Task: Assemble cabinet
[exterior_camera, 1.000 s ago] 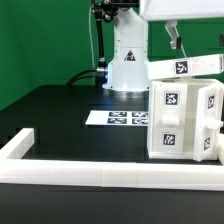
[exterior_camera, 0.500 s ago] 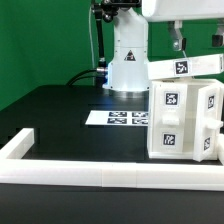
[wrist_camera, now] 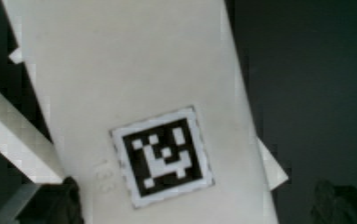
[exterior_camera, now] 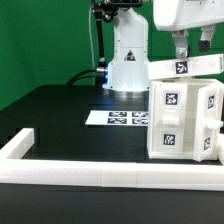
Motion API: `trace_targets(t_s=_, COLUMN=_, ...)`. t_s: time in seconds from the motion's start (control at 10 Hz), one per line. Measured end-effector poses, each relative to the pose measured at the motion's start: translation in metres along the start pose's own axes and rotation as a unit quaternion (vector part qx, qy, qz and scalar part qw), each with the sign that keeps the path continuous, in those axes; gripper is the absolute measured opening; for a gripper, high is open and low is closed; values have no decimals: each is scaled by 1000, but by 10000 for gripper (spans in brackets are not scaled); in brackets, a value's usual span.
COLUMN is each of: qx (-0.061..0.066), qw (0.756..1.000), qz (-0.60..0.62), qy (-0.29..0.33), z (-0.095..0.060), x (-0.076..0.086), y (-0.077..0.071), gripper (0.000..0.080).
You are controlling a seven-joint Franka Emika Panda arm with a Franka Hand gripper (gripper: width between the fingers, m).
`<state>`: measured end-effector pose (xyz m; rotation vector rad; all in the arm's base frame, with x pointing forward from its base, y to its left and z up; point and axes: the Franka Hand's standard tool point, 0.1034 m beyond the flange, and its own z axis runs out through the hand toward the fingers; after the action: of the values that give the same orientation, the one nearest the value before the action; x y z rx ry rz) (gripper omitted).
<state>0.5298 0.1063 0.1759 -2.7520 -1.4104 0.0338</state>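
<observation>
The cabinet body [exterior_camera: 185, 122] is a white box with black-and-white tags at the exterior view's right. A white tagged panel [exterior_camera: 186, 67] lies tilted on top of it. My gripper [exterior_camera: 182, 47] hangs just above this panel, with its fingers pointing down. In the wrist view the panel [wrist_camera: 130, 90] and its tag fill the picture. The gripper [wrist_camera: 193, 205] is open, with one dark fingertip [wrist_camera: 43, 208] on each side of the panel. I cannot see it touching the panel.
The marker board [exterior_camera: 118, 118] lies flat on the black table behind the cabinet body. A long low white rail [exterior_camera: 100, 172] runs along the table's front and turns back at the exterior view's left. The robot base [exterior_camera: 127, 60] stands at the back.
The gripper has turned and still hangs over the tilted panel. The cabinet body and panel have not moved.
</observation>
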Motion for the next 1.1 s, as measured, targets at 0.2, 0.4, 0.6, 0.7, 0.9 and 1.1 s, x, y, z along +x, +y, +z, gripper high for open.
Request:
trace_targets(t_s=0.2, qx=-6, qw=1000, qz=0, qy=5, z=1, x=1, y=4, gripper=648)
trace_targets(t_s=0.4, qx=-10, qw=1000, qz=-2, qy=8, z=2, x=1, y=8, gripper=648)
trace_targets(t_s=0.6, qx=-12, qw=1000, qz=-1, qy=9, z=2, x=1, y=11, gripper=648)
trace_targets(t_s=0.7, qx=-12, qw=1000, qz=-1, qy=10, z=1, x=1, y=11, gripper=648)
trace_targets(t_s=0.9, qx=-11, qw=1000, qz=0, qy=9, z=3, x=1, y=12, gripper=648)
trace_targets(t_s=1.1, qx=-9, qw=1000, qz=1, qy=7, z=6, x=0, y=11, gripper=648)
